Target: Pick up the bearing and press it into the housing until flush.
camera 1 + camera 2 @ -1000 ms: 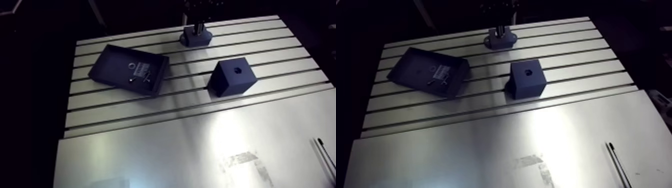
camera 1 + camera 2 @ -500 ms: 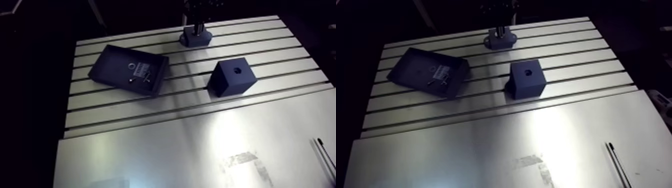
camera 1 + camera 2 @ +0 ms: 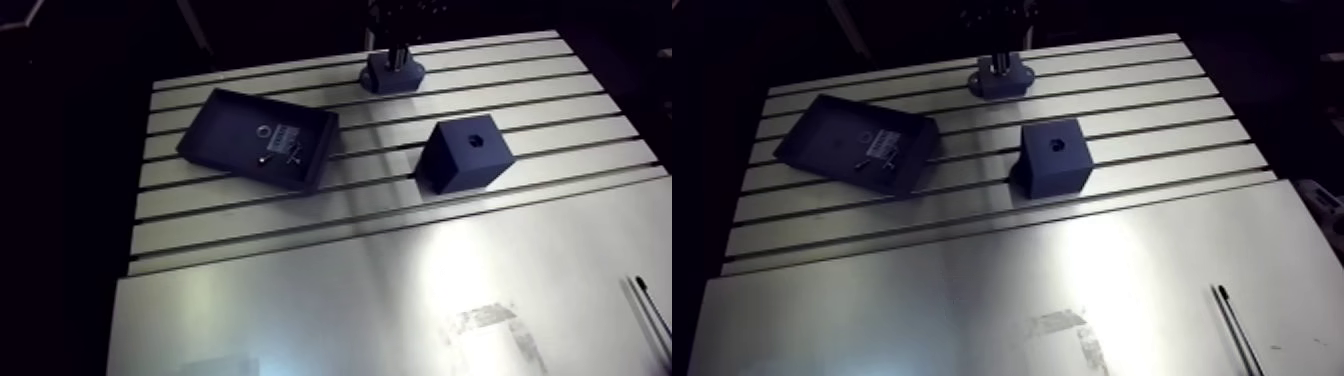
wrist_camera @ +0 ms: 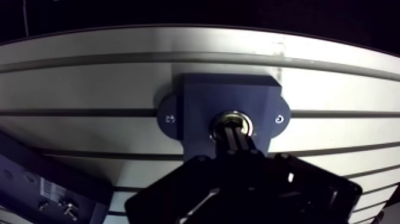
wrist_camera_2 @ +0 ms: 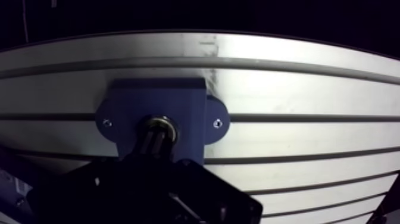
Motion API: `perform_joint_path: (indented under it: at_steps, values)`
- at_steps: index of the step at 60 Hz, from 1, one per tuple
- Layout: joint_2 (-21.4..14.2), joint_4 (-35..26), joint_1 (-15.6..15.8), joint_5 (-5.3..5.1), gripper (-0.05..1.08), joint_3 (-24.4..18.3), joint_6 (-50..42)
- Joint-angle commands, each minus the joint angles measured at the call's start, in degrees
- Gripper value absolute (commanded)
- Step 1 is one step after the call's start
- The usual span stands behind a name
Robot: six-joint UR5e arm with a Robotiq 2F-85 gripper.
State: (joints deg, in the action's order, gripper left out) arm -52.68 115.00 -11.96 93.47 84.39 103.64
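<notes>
Although the arm view matches the earlier pictures point for point, with nothing on the bench (image 3: 330, 300) shifted, that stillness says something: the claw (image 4: 236, 132) stays planted on the housing (image 3: 391, 73) at the upper centre of the frame, near the bench's far edge. The wrist view looks straight down on this dark blue flanged block. A bright metal ring, the bearing (image 4: 225, 121), sits in its central bore, and the claw is clenched, its two tips drawn together into one dark stem that rests on the ring. The bearing appears seated in the bore, but whether it lies quite flush with the housing face cannot be told, since the claw covers part of it. My judgement is that the pressing step is at or near its end, and the lack of movement suggests the ring has met resistance or bottomed out. Left of centre in the arm view lies a dark open tray (image 3: 215, 112) holding small parts, and to the right of centre stands a dark cube block (image 3: 465, 152) with a hole in its top.
</notes>
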Motion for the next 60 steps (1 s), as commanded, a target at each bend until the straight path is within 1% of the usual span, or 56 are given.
perform_joint_path:
  at_steps: [1,60]
  values:
    - [0.0,0.01,0.0,0.0,1.08,0.03,0.03]
    - [0.26,0.1,-0.08,0.0,1.08,0.03,0.29]
